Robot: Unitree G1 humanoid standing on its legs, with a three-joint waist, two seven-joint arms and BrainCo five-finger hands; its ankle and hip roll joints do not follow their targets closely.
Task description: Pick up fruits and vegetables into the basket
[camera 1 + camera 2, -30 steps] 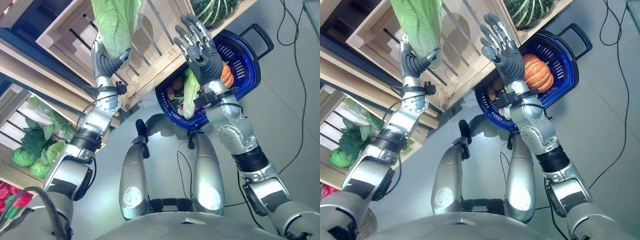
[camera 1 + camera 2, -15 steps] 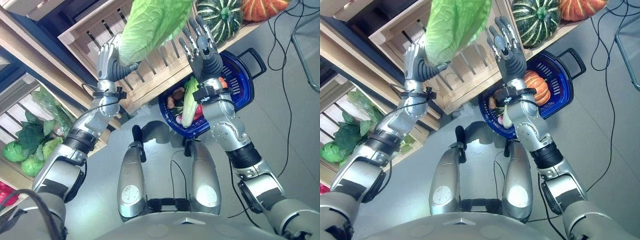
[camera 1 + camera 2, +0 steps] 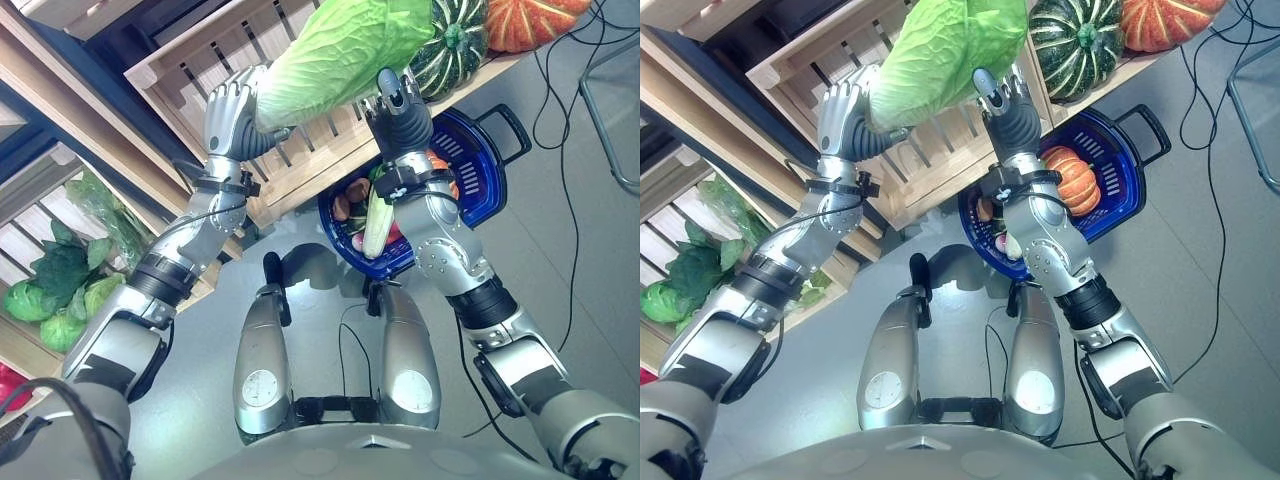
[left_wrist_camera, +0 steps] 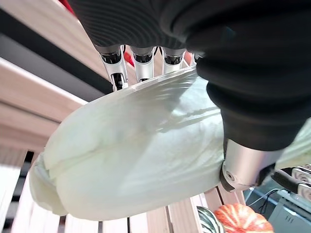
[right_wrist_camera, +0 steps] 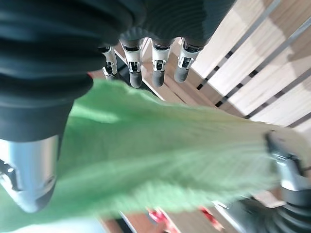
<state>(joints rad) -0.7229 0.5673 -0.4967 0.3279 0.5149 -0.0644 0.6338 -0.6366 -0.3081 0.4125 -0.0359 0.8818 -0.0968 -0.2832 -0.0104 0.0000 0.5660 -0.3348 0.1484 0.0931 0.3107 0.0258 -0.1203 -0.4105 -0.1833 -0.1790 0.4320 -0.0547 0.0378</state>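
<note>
Left hand (image 3: 232, 112) gripping cabbage (image 3: 340, 55), right hand (image 3: 400, 105) alongside

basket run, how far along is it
Done: the blue basket already holds an orange pumpkin and smaller produce. In hand: the left hand grips a pale green cabbage, with the right hand at its leafy end. Left: lowering it into the basket; greens remain in a crate.

A produce shop: wooden crates (image 3: 300, 150) of squash (image 3: 450, 45) and greens (image 3: 50, 290).
</note>
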